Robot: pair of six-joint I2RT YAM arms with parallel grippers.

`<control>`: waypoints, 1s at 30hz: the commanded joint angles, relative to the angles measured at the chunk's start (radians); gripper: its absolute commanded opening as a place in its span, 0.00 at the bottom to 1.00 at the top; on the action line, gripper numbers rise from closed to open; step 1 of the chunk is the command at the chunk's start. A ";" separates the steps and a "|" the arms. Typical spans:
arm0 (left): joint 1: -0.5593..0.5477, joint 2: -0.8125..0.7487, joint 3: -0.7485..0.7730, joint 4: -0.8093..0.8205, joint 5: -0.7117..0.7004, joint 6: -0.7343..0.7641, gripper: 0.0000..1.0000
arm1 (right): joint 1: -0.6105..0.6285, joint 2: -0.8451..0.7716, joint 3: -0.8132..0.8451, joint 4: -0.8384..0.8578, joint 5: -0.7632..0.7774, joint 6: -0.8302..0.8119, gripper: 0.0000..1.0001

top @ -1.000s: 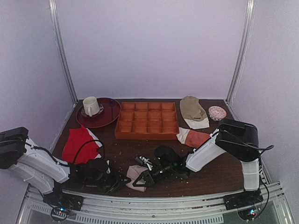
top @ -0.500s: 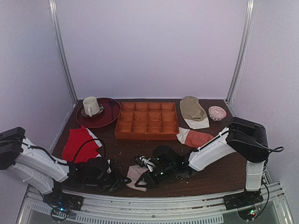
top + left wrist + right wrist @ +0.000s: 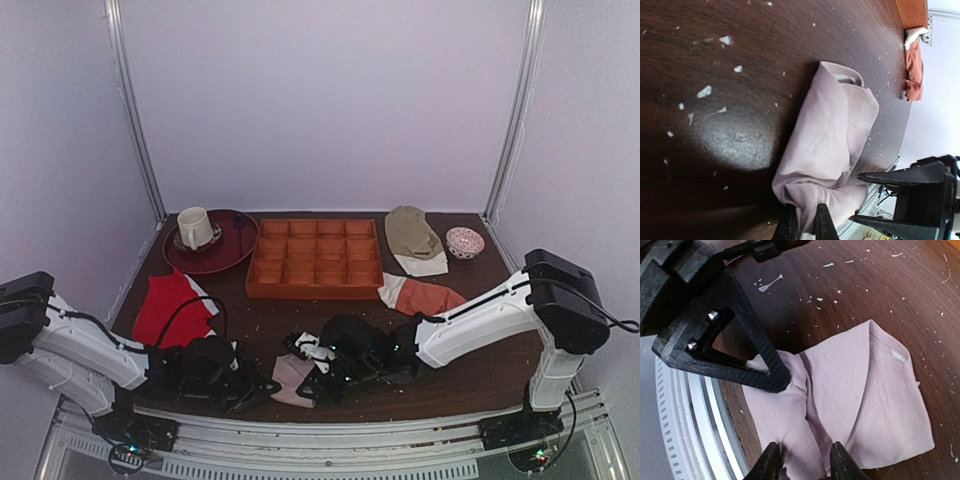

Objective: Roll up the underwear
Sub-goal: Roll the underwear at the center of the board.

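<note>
The underwear (image 3: 292, 376) is a pinkish-beige folded piece of cloth lying close to the table's front edge, between the two arms. It fills the middle of the left wrist view (image 3: 835, 135) and of the right wrist view (image 3: 860, 390). My left gripper (image 3: 805, 222) is shut on a bunched fold at the cloth's near left corner, and its black fingers (image 3: 765, 367) show from the right wrist too. My right gripper (image 3: 805, 462) is low over the near edge, its jaws apart and straddling a ridge of cloth. From above, the left gripper (image 3: 266, 386) and the right gripper (image 3: 312, 384) nearly meet.
A red garment (image 3: 170, 305) lies at the left. An orange compartment tray (image 3: 315, 258) stands mid-back, with a cup (image 3: 195, 227) on a dark plate (image 3: 235, 248) to its left. An orange-rust garment (image 3: 420, 293), a beige garment (image 3: 412, 235) and a small bowl (image 3: 464, 241) are at the right. The metal front rail (image 3: 330, 440) is just in front of the cloth.
The left gripper has closed on the cloth's corner. The right arm has swung its elbow out to the right, and its jaws have widened over the cloth.
</note>
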 commanded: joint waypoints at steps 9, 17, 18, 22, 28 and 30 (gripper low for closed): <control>-0.004 0.008 0.012 -0.018 0.014 0.022 0.00 | 0.142 -0.013 0.079 -0.077 0.325 -0.277 0.40; -0.004 0.008 0.015 -0.019 0.017 0.022 0.00 | 0.153 0.082 0.156 -0.102 0.306 -0.324 0.41; -0.004 0.007 0.013 -0.020 0.018 0.022 0.00 | 0.153 0.094 0.159 -0.103 0.306 -0.328 0.41; -0.004 0.003 0.010 -0.022 0.014 0.019 0.00 | 0.153 0.118 0.156 -0.109 0.299 -0.337 0.41; -0.004 0.008 0.011 -0.018 0.014 0.017 0.00 | 0.160 0.129 0.132 -0.098 0.288 -0.341 0.36; -0.004 0.009 0.009 -0.016 0.014 0.016 0.00 | 0.167 0.131 0.127 -0.096 0.297 -0.344 0.35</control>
